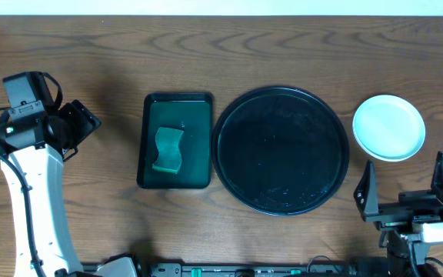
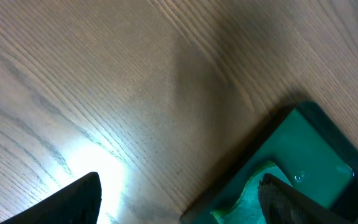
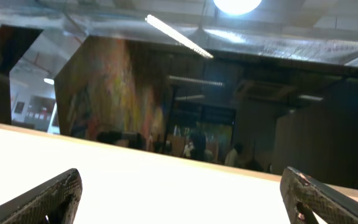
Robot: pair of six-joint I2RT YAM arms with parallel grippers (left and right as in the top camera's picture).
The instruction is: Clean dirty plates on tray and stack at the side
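Note:
The round black tray [image 1: 237,115] lies in the middle of the table with nothing on it. To its right, off the tray, is a pale white plate [image 1: 388,127]; from above I cannot tell whether more plates lie under it. My right gripper [image 1: 406,185] stands open just in front of that plate, pointing up and away, holding nothing [image 3: 179,180]. My left gripper [image 1: 83,123] hangs open over bare wood at the left. In the left wrist view its fingers [image 2: 179,186] are spread wide, the right one over the sponge's edge.
A small rectangular dark green tray [image 1: 148,154] sits left of the black tray, holding a wavy green sponge [image 1: 168,149], also seen in the left wrist view [image 2: 253,186]. The right wrist view shows only a bright wall and the room beyond.

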